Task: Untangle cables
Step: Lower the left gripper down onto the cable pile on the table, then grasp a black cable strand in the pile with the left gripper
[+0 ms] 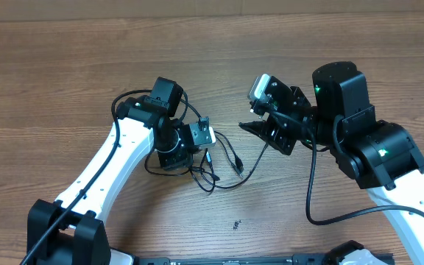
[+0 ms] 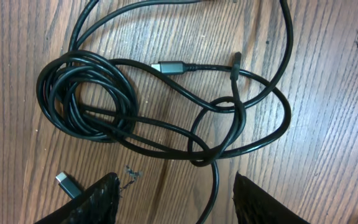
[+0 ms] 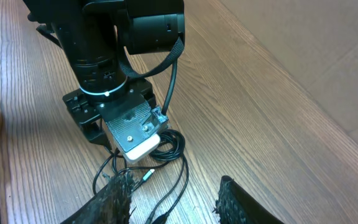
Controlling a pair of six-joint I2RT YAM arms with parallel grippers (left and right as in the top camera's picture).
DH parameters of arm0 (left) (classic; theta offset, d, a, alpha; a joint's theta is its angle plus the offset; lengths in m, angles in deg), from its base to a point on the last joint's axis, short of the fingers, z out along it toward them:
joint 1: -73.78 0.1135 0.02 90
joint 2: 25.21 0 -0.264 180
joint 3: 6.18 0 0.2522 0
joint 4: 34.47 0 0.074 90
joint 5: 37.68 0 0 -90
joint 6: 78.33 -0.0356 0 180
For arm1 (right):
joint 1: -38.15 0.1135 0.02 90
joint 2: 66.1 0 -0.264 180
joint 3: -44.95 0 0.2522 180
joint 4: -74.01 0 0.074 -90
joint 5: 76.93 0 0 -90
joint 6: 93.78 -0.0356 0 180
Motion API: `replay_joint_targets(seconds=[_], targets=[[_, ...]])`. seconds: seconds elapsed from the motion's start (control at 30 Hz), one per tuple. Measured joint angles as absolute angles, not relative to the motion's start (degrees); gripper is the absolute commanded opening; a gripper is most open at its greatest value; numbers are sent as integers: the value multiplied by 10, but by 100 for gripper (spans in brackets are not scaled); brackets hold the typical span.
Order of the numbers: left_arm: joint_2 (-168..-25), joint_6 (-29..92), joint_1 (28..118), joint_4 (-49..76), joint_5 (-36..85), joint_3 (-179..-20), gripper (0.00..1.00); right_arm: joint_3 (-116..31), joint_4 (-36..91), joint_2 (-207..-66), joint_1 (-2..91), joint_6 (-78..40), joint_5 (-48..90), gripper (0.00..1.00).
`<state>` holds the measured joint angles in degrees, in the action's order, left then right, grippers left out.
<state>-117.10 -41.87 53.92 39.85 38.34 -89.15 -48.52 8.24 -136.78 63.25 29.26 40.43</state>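
Left wrist view looks straight down on the cables (image 2: pixel 50 99): a loose coil lying flat on the wooden tabletop (image 2: pixel 334 137), with longer loops crossing one another just beside it. A grey plug (image 2: pixel 169 66) lies just beside the coil's top, and a second plug (image 2: pixel 67 183) sits near one of my fingertips. My left hand (image 2: pixel 176 183) hangs over the heap released, fingers spread, with one strand running between them untouched. My right hand (image 3: pixel 176 183) is likewise released and grasps nothing; it sits near the left arm, with strands on the tabletop below it.
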Motion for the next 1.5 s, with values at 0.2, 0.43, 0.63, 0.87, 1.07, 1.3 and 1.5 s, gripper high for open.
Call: replay_joint_targets(seconds=[0.2,0.43,0.63,0.87,1.07,1.3,1.5], targets=[[-1171,-420,539,393,375,-890,72,-485,82,-1368,632,293,404,44],[-1195,-420,539,393,373,-890,65,-485,81,-1368,632,293,402,44],[-1225,-421,539,393,366,-890,58,-485,81,-1368,632,292,401,44],[-1244,-420,534,393,361,-889,36,-485,81,-1368,633,292,401,45],[-1246,-421,527,397,359,-889,38,-485,81,-1369,633,292,401,45],[-1246,-421,519,392,358,-889,40,-485,81,-1369,632,292,401,45],[-1246,-421,503,393,358,-889,38,-485,81,-1369,633,292,401,44]])
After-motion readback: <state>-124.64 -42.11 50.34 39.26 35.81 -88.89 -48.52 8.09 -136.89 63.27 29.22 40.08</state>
